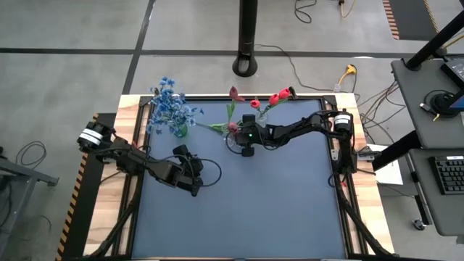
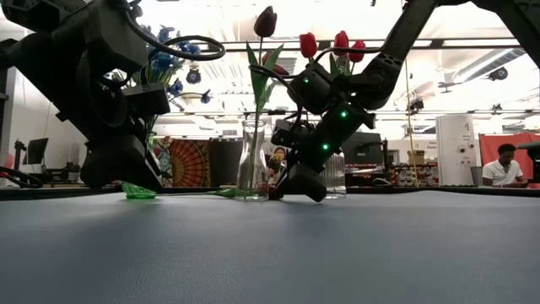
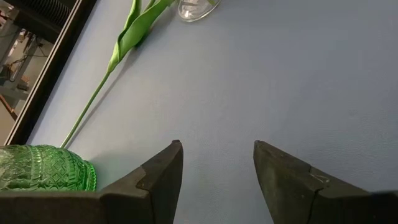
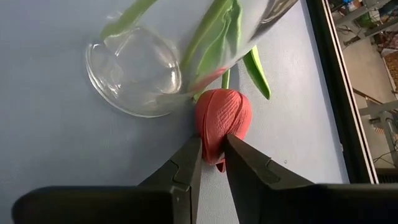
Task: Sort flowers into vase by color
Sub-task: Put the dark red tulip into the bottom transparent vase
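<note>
Right end effector [image 4: 211, 163]: low on the table [image 1: 275, 196] in the upper middle of the high view, fingers clamped on the red tulip bud [image 4: 222, 121] lying on the table.
Red tulip bud: flat on the table, touching the base of the clear vase [image 4: 134, 78], held at its tip between the fingers; its green stem runs away past the vase.
Clear vase: upright, just beside the right end effector, holding green stems; a dark red tulip [image 2: 265, 21] stands in it.
Other red tulips [image 1: 279, 96]: upper middle of the high view, near the table's far edge.
Blue flowers [image 1: 170, 109]: bunched in the green vase [image 3: 43, 168], upper left of the table.
Left end effector [image 3: 217, 168]: above bare table at left centre, fingers apart, holding nothing, green vase just beside it.
</note>
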Available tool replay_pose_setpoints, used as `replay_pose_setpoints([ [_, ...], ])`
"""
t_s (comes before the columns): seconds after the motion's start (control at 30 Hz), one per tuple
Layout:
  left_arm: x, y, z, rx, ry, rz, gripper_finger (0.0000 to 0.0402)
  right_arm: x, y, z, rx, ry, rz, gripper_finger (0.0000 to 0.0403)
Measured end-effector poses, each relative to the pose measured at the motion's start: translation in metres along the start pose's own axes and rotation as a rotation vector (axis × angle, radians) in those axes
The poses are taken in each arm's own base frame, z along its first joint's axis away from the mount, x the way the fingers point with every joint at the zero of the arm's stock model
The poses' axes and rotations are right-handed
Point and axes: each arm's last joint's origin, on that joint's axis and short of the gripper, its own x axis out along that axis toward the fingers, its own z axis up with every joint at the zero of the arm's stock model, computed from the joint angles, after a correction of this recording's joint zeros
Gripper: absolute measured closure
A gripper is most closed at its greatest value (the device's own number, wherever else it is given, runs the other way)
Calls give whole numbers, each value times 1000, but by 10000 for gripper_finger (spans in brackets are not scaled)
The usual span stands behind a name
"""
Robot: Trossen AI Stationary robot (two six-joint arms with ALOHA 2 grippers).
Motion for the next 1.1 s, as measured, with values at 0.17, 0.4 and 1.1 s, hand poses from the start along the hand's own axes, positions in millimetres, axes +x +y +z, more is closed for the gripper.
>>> replay_pose_setpoints([
  [0.17,0,0,0,0,0,0,222,0,1,-2,-6,20,11,342],
  [0.4,0,0,0,0,0,0,222,-1,2,-4,4,61,6,342],
  [1.1,0,0,0,0,0,0,222,-9,1,-3,8,89,22,342],
])
